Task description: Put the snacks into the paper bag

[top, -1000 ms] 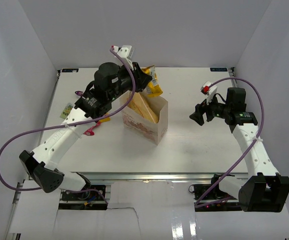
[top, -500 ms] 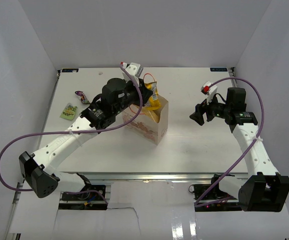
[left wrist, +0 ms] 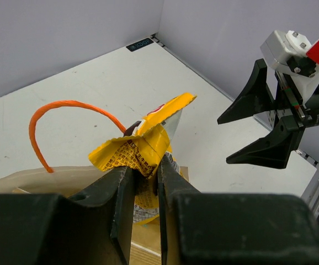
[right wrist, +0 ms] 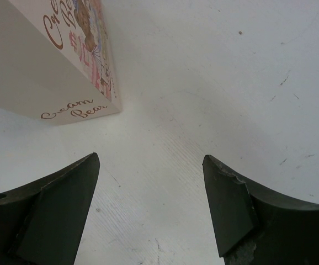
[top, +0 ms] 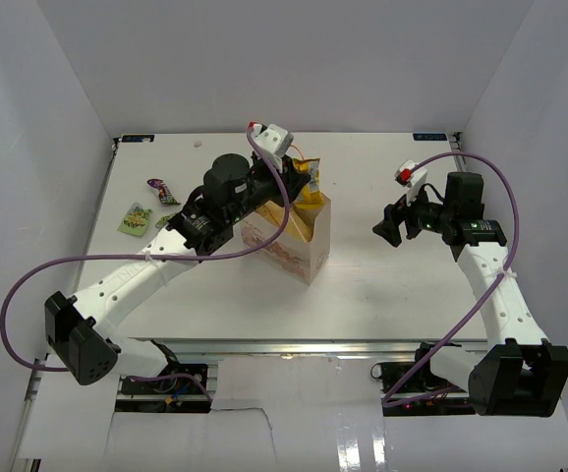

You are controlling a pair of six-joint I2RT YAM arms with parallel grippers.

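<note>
Standing mid-worktop (top: 382, 285): one paper bag (top: 289, 246), upright, side print reads "Cream Bear". One chip bag (left wrist: 143, 157), golden-yellow, lower part inside paper bag, crumpled top sticking out above rim, pinched by clenched left gripper (left wrist: 144, 171). Right of paper bag, well apart: right gripper (right wrist: 151, 165), released, holding nothing. Left of paper bag, three candy packets on worktop: two light green packets (top: 136, 218), then purple packet (top: 159, 187) farther back.

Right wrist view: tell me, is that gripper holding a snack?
No, the right gripper stands open, with only table showing between its jaws.
</note>
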